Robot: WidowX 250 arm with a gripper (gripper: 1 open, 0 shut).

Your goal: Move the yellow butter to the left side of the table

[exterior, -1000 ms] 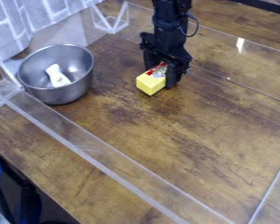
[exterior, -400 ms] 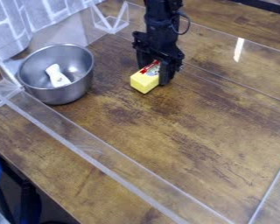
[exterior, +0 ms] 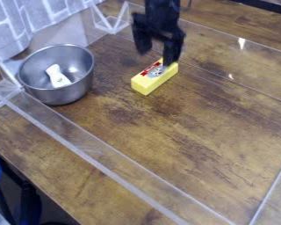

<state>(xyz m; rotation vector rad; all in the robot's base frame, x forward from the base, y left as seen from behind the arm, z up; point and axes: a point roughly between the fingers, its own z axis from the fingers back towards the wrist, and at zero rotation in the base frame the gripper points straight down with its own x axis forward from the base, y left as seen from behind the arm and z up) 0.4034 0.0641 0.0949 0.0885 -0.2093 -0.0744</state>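
Observation:
The yellow butter [exterior: 154, 77] is a yellow block with a red label, lying flat on the wooden table, a little right of the metal bowl. My black gripper [exterior: 158, 51] hangs just above and behind it, pointing down, blurred by motion. Its fingers stand apart and hold nothing; the butter lies free below them.
A metal bowl [exterior: 55, 74] with a white object inside sits at the left. Clear plastic rails [exterior: 108, 163] border the wooden table [exterior: 202, 132] along the front and right. A white brick-patterned cloth hangs at the back left.
The gripper was shut on the butter and carried it slightly left; it has now opened, let the butter go onto the table, and lifted upward.

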